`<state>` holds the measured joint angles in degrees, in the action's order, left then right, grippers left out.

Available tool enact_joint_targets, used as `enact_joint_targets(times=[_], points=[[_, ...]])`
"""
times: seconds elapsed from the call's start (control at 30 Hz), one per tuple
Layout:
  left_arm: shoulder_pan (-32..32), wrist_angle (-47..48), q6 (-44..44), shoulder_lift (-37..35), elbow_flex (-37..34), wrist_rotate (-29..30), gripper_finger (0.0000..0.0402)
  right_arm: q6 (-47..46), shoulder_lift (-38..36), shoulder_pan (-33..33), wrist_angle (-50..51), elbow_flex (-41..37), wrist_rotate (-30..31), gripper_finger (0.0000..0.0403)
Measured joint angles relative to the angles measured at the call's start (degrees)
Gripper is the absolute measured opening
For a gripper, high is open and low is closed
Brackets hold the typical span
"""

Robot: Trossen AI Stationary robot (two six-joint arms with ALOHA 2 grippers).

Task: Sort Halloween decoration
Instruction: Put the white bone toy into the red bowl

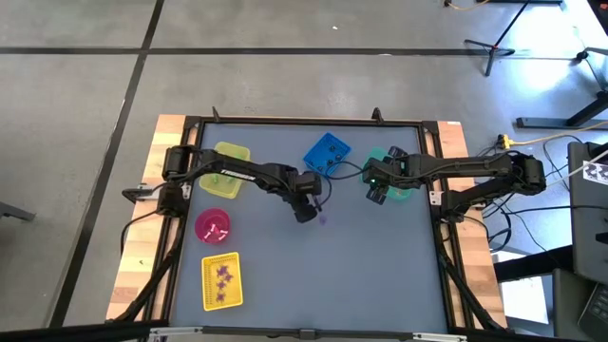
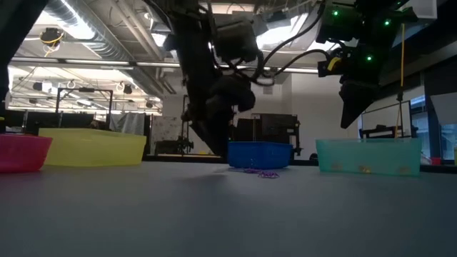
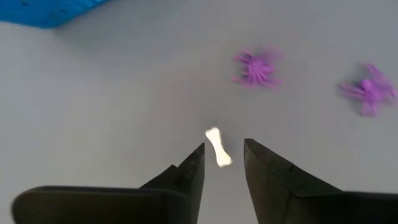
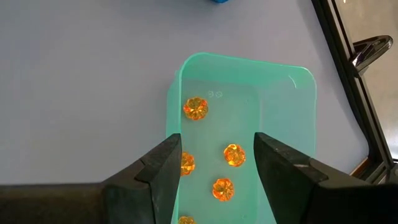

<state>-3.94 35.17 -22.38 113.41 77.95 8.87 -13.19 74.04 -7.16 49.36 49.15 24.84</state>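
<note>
Left pincer (image 3: 222, 155) hovers at mid-desk (image 1: 380, 256), jaws narrowly parted astride a white bone trinket (image 3: 218, 147) lying there; two purple spiders (image 3: 256, 67) rest beyond. Centre, descend, then close. Right pincer (image 4: 217, 158) waits wide over the teal bin (image 4: 283, 93)

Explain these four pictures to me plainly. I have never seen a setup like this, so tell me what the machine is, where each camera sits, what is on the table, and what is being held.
This is a robot with two dark arms, each ending in a two-fingered end effector. One picture looks straight down, one looks level across the table, and two come from cameras on the wrists.

On the grey table lie small Halloween trinkets and coloured bins: yellow, pink, blue and teal.

The left end effector is at mid-table, fingers apart around a small white bone lying on the surface, with two purple spiders nearby. It grips nothing.

The right end effector hovers open and empty over the teal bin, which holds orange pumpkins.
</note>
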Motion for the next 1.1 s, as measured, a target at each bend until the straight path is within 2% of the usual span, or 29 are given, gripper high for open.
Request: enact_joint_targets(times=[0.2, 1.1], points=[[-0.9, 0.3, -2.8, 2.5, 0.0, -0.2, 0.011, 0.0, 0.0, 0.0, 0.0, 0.0, -0.1, 0.02], [-0.7, 2.6, -4.7, 4.1, 0.2, -1.5, 0.0099, 0.0, 0.0, 0.0, -0.1, 0.0, -0.4, 0.02]])
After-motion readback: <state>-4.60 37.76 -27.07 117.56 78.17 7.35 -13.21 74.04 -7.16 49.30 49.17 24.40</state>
